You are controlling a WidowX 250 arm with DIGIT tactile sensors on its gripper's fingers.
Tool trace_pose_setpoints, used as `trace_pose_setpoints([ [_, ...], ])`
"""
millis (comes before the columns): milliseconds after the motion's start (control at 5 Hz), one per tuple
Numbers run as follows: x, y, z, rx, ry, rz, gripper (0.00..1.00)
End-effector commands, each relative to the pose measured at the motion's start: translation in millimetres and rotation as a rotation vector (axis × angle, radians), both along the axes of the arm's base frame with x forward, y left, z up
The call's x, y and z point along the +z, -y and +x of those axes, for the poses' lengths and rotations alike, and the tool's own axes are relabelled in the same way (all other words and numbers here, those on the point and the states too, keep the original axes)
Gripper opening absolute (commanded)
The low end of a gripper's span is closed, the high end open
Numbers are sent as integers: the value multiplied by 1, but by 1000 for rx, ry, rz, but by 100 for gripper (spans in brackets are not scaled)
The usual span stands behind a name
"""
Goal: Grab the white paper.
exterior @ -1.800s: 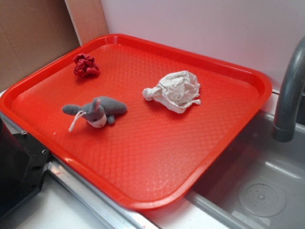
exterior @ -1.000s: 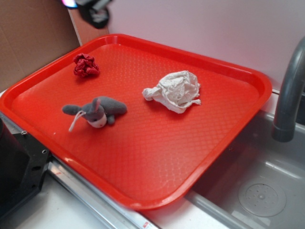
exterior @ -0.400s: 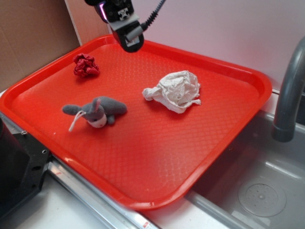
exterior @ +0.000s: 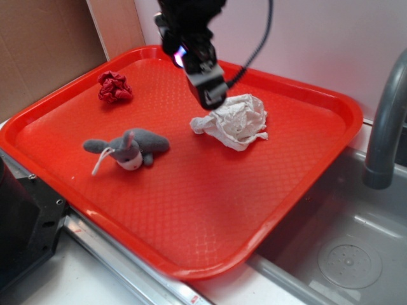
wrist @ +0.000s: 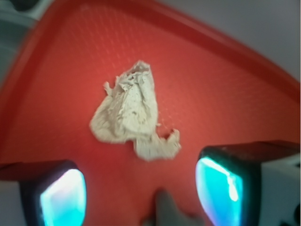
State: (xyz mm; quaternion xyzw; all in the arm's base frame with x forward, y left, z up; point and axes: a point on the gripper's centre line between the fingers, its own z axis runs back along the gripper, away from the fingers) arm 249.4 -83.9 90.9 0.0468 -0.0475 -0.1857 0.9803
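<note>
The end effector hangs spread wide and empty at about 10 o'clock of the white paper, just above it; the wrist view shows the wad between both fingers. The paper lies on the red tray, with a grey plush animal at its 8 o'clock and a red paper ball at 10

Red tray: white paper, red ball, plush
</note>
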Motion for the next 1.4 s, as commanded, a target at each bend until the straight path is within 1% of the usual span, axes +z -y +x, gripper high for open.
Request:
trace_pose_setpoints([
  [0, -26, 2, 23, -13, -12, -36, 100],
  [200, -41, 0, 19, 6, -64, -68, 100],
  [400, -40, 8, 25, 43, -75, -84, 0],
  [600, -37, 13, 27, 71, -102, -86, 0],
  [800, -32, 11, 27, 87, -107, -79, 0],
  [1000, -6, 9, 20, 139, -107, -46, 0],
  [1200, 43, 2, -5, 251, -72, -9, 0],
])
